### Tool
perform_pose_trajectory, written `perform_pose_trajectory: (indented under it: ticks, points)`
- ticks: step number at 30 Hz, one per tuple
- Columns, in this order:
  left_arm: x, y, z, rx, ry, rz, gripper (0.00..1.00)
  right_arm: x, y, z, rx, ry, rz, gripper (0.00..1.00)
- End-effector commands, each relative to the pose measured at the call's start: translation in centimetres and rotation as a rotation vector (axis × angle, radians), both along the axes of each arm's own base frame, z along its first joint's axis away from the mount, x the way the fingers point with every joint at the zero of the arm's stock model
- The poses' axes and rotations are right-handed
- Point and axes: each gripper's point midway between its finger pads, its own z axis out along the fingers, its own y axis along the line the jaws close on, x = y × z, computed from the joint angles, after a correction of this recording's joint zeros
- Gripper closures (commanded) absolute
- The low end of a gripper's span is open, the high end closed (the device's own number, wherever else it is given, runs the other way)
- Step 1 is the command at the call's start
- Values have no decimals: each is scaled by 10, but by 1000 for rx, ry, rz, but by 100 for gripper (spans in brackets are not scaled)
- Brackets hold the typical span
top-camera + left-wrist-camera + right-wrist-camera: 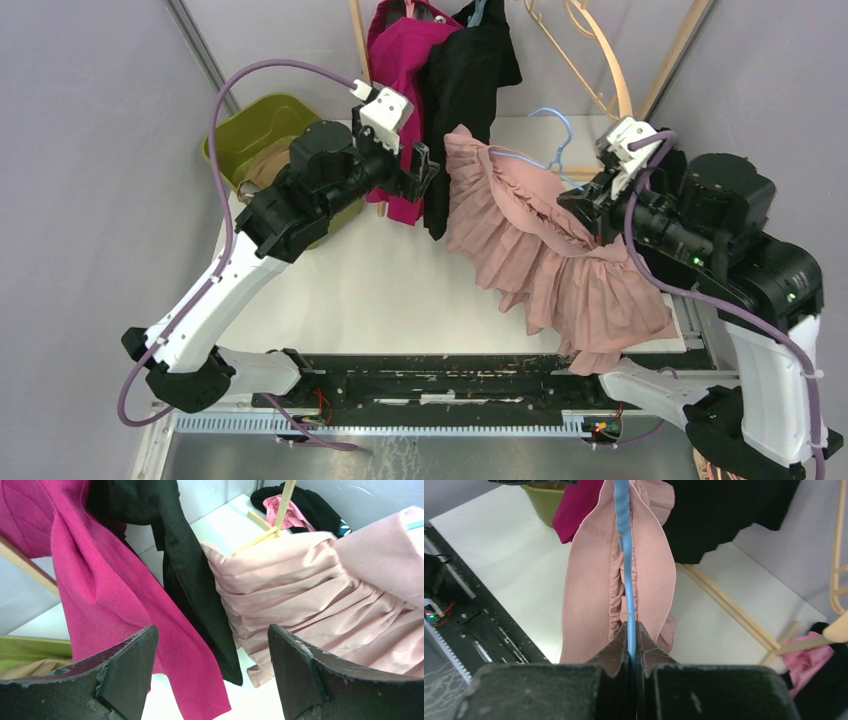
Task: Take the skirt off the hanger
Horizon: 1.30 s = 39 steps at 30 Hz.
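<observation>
While right tool (631,635) clamps the blue hanger (623,525), skirt (310,595) hangs just right of left tool (211,645) (jaws wide, empty).

Skirt (560,260) reading as thin pink cloth, pleated, faintly sheening. Hanger (626,580) showing smooth blue plastic, slightly glossy. Magenta garment (100,590) showing matt twill weave; black garment (190,595) lying matt, finely ribbed. Rack (724,604) appearing as bare pale wood. Left gripper (211,645) fingers (127,665) looking matt black, scuffed, rough-edged.
</observation>
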Motion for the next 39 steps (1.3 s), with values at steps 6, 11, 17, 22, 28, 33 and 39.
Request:
perform_pose_trajectory:
  ticks: [6,11,17,22,28,33,39]
  points:
    - [-10,25,22,-35,-22,76,13,35,51,15,96,-52,126,99]
    - [-15,18,30,-83,-2,44,13,46,64,10,75,-53,141,99]
    - [-18,6,33,-132,32,2,13,55,78,6,48,-62,146,99]
    - [-19,-5,29,-153,67,-33,14,58,88,3,23,-75,153,99]
    - [-15,-8,13,-133,84,-24,14,59,96,7,22,-100,158,99]
    - [-9,-10,-19,-85,137,2,20,57,98,11,24,-113,163,99]
    - [1,-5,-56,-35,182,71,34,51,94,16,22,-125,156,99]
